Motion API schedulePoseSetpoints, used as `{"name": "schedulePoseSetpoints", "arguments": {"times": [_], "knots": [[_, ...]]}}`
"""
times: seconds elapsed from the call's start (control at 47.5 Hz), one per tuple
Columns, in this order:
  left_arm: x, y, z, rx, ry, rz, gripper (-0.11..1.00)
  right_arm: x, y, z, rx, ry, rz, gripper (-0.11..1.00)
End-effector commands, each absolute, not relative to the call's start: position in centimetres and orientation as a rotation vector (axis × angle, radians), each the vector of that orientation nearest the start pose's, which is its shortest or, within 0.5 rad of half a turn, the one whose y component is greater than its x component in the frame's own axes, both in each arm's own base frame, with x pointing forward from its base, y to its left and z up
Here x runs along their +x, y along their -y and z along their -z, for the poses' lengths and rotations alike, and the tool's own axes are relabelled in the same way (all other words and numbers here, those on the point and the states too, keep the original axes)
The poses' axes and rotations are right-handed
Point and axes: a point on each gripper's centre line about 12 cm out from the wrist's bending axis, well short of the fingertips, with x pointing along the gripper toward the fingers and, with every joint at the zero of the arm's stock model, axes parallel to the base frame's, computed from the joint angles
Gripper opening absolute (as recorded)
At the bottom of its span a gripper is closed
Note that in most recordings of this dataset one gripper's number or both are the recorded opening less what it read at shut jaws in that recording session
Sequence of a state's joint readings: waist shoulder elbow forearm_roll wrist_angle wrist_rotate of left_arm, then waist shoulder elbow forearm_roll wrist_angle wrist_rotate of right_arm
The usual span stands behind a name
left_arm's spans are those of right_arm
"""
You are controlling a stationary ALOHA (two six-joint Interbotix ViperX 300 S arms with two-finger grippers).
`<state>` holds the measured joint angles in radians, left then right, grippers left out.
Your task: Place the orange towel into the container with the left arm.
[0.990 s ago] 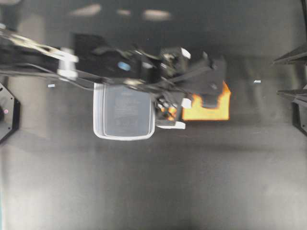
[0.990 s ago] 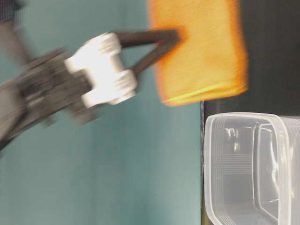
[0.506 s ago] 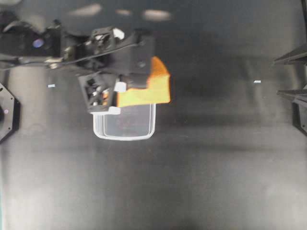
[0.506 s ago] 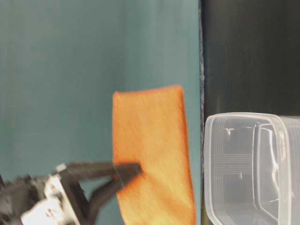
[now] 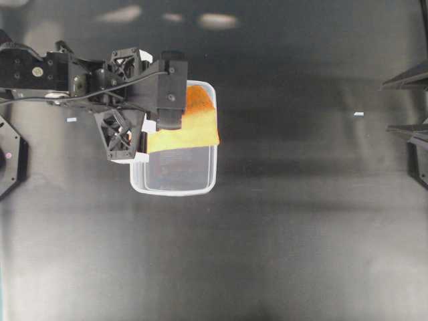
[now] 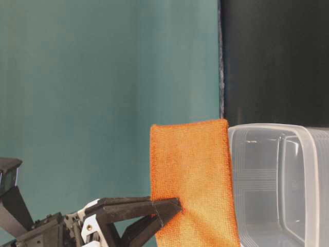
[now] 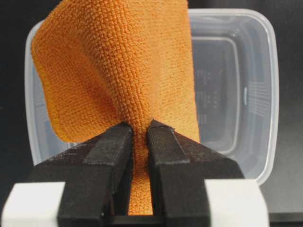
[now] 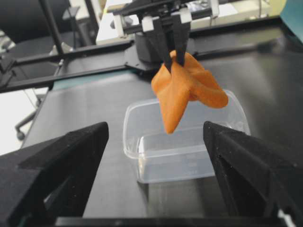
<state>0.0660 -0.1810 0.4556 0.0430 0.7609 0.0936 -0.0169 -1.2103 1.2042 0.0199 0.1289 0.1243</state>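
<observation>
One left tool (image 7: 139, 137) pinched tight on orange towel (image 7: 118, 71) over container (image 7: 246, 94); base embossing unreadable

Black left arm (image 5: 80, 77) with lattice-patterned end effector (image 7: 139, 142), white clips.

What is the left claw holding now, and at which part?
The left claw pinches the orange towel by a bunched fold at its top; the rest hangs over the container.
</observation>
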Motion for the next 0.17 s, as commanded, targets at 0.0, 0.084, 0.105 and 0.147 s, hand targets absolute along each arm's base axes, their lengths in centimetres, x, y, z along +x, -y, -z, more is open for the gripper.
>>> {"name": "schedulePoseSetpoints", "arguments": {"times": [0.0,0.084,0.105,0.147], "knots": [[35.25,-3.03,-25.24,0.092,-1.035,-0.033,0.07,15.95,0.26,-27.91,0.148,-0.111,0.024,0.78],[35.30,-3.09,-25.27,0.090,-1.030,-0.035,0.22,15.98,0.26,-27.88,0.148,-0.112,0.024,0.78],[35.32,-3.03,-25.28,0.089,-1.029,-0.034,0.28,15.95,0.26,-27.91,0.148,-0.111,0.024,0.78],[35.32,-2.97,-25.28,0.091,-1.029,-0.031,0.40,15.98,0.26,-27.88,0.148,-0.112,0.024,0.78]]}}
